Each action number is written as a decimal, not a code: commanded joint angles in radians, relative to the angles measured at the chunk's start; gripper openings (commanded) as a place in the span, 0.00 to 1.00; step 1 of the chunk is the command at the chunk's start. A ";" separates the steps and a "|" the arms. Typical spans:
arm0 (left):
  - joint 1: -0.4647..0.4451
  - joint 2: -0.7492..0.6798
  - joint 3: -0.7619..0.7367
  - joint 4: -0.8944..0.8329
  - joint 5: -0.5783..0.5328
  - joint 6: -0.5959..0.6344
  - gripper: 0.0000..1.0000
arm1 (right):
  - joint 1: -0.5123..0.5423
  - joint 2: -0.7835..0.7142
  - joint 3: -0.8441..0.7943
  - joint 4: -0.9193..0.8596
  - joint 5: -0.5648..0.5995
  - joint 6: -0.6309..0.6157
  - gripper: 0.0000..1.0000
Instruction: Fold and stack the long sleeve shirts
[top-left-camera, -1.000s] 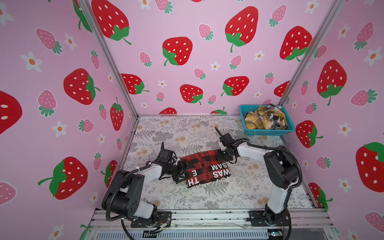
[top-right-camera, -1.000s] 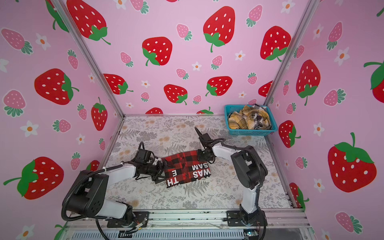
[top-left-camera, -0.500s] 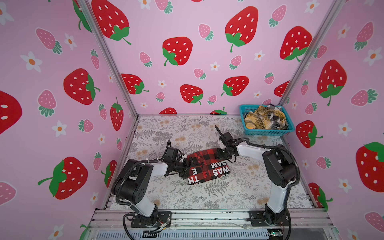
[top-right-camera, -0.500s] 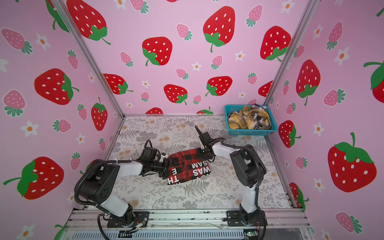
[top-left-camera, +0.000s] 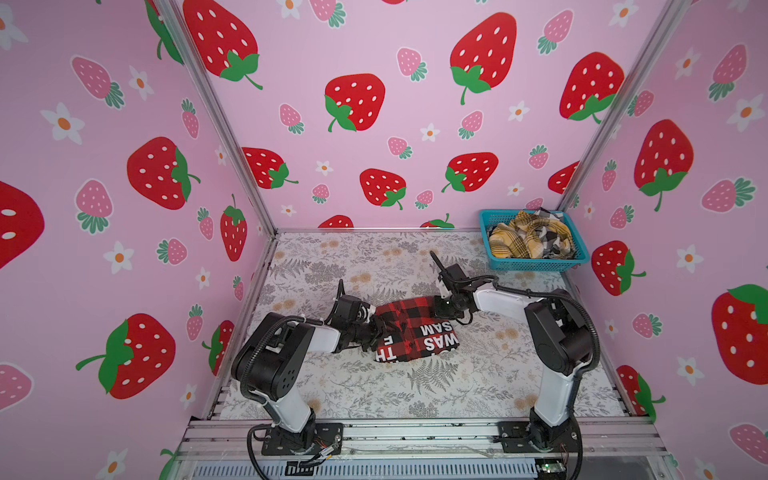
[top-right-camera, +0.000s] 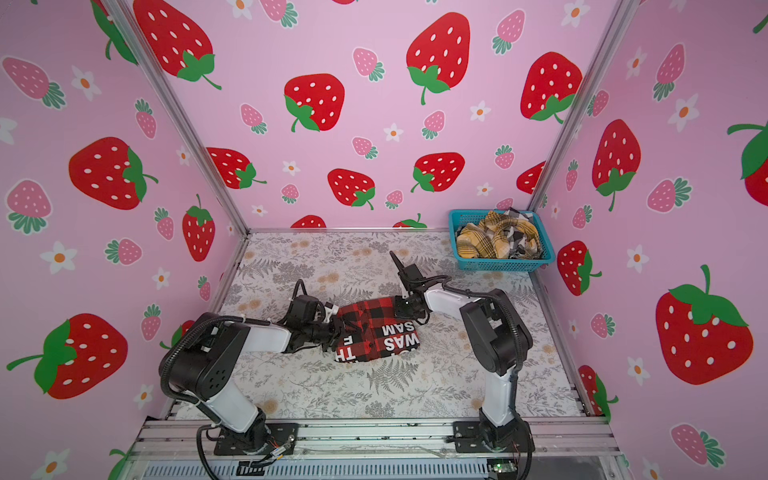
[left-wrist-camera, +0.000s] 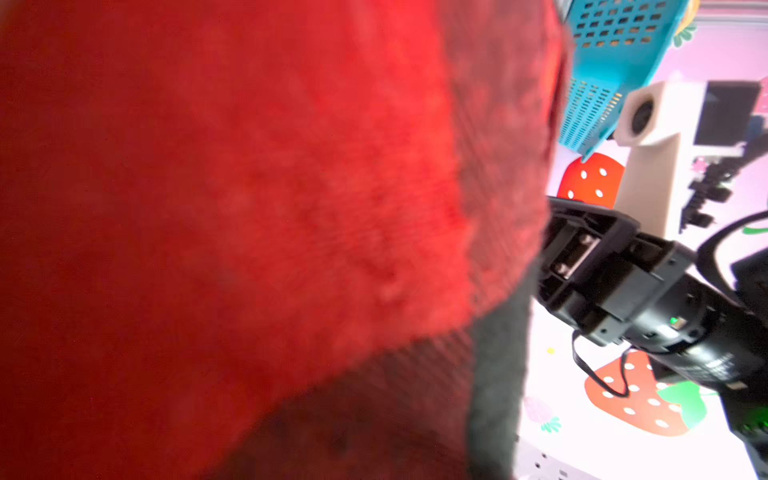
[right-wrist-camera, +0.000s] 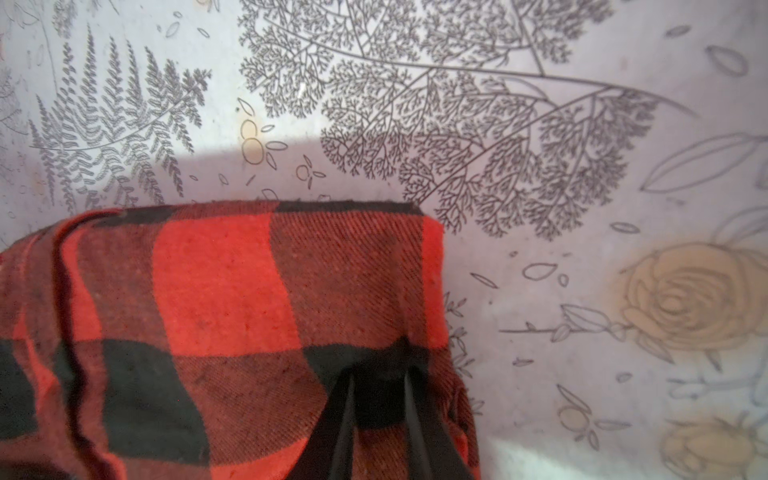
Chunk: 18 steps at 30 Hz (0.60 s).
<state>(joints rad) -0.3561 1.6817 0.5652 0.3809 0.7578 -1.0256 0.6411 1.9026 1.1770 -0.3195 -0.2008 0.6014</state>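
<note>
Red shirt (right-wrist-camera: 249, 311) seemingly between right fingers (right-wrist-camera: 337, 436)

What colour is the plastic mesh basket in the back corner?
Teal. The rectangular plastic mesh basket shows clearest in a top view.

Two high front views over whole table (top-left-camera: 374, 395) (nearly identical); wrist cameras tight on red-and-black shirt (right-wrist-camera: 232, 299).
</note>
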 joint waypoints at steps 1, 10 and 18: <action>-0.006 -0.044 0.009 -0.055 -0.055 0.013 0.41 | 0.002 0.052 -0.018 -0.070 0.010 -0.005 0.23; -0.004 -0.139 0.131 -0.310 -0.119 0.130 0.11 | 0.002 -0.088 0.033 -0.125 0.035 -0.040 0.24; 0.024 -0.124 0.236 -0.454 -0.140 0.217 0.00 | -0.004 -0.281 -0.007 -0.183 0.097 -0.040 0.24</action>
<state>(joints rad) -0.3477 1.5597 0.7437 0.0101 0.6319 -0.8631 0.6407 1.6814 1.1877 -0.4427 -0.1478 0.5739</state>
